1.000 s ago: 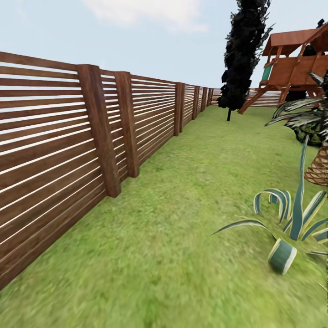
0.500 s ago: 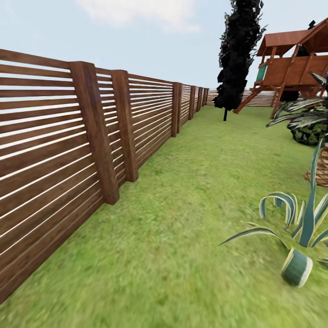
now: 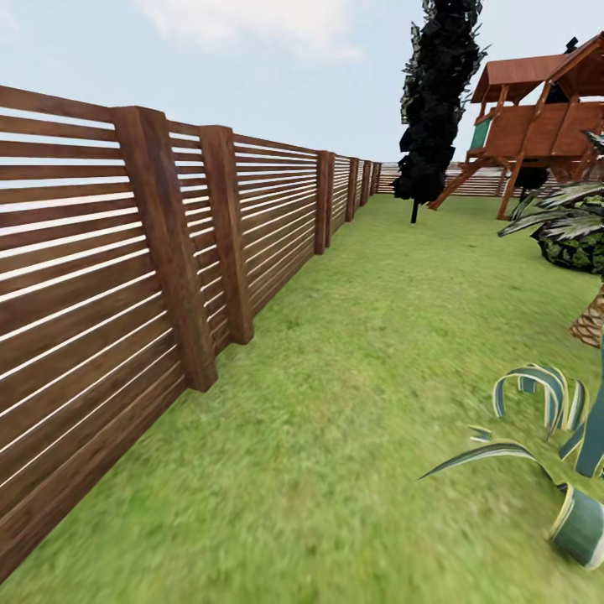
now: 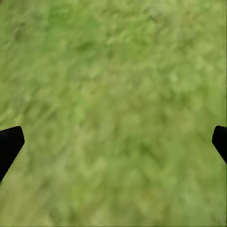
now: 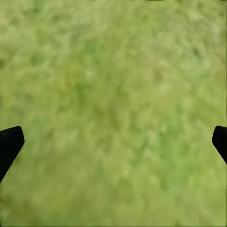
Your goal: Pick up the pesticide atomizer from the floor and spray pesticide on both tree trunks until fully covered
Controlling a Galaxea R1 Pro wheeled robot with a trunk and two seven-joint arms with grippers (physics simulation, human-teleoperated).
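I am on my way across the garden and have nothing in hand yet; I judge the step to be finding the paved floor where the pesticide atomizer lies, since neither is before me now. Nearest, my left gripper (image 4: 113,146) hangs over blurred grass with its dark fingertips (image 4: 9,144) set wide apart and nothing between them, and my right gripper (image 5: 113,146) hangs the same way, fingers spread over bare lawn (image 3: 352,403). Just ahead, at the lawn's right edge, a striped spiky plant (image 3: 545,428) curls out of the grass, with a palm (image 3: 579,226) a little beyond it. Along the lawn's left edge a slatted wooden fence (image 3: 126,268) runs off to the far corner. Far off stand a tall dark tree (image 3: 436,92) on a thin stem and a wooden play tower (image 3: 545,117). My next move calls for turning or driving on until the patio and the bottle come into sight.
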